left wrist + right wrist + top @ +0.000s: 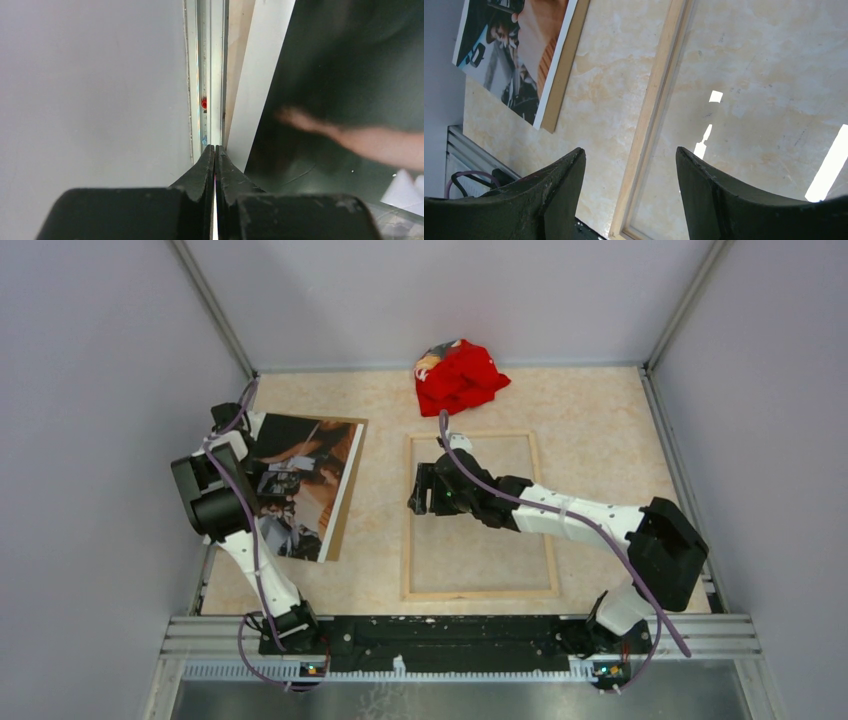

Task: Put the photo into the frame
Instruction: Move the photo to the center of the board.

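Note:
The photo [310, 470] lies face up at the left on a brown backing board [345, 490]. The photo also shows in the left wrist view [350, 75] and the right wrist view [504, 50]. My left gripper [240, 430] is shut, its tips [215, 147] together right beside the photo's white left border, next to the wall rail. I see nothing held between them. The frame [408, 520] lies flat mid-table, pale wood up. My right gripper [418, 490] is open above the frame's left rail [654, 100], its jaws [630, 152] straddling that rail without touching it.
A crumpled red cloth [458, 375] lies at the back, just beyond the frame. The grey wall and metal rail [207, 75] run close along the photo's left side. The board's brown edge [566, 55] sticks out past the photo on its right.

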Controlling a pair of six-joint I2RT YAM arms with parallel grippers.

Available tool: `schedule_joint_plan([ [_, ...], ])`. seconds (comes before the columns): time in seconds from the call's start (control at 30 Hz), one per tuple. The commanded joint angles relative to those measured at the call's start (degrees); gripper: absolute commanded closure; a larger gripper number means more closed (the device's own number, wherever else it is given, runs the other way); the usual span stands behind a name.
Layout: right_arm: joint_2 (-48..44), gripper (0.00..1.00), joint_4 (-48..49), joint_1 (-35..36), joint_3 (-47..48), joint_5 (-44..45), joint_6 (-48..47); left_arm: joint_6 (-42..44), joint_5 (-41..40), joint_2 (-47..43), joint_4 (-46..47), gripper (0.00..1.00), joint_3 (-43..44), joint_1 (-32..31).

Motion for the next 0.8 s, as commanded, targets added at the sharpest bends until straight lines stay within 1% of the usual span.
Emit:
schedule_joint_plan([
  [0.0, -1.35, 0.34, 1.29, 0.46, 0.82, 0.41, 0.7, -1.78, 1.88, -0.92, -2.07, 0.96, -0.74, -0.02],
  [0.43, 1.5, 0.33, 2.17, 0.5, 2.01, -0.36, 1.52, -2.12, 4.01, -7.95, 0.97, 0.94, -11.1, -2.94],
  [0.67, 8.2, 0.33, 2.15, 0.5, 7.9, -1.55, 1.07, -2.58, 7.28, -8.41, -0.32, 0.95, -13.71, -3.91],
  [0.77, 12.65, 0.32, 2.56, 0.49, 11.33, -2.23, 1.14, -2.48, 9.57, -9.3, -1.87, 0.95, -14.34, -4.1],
])
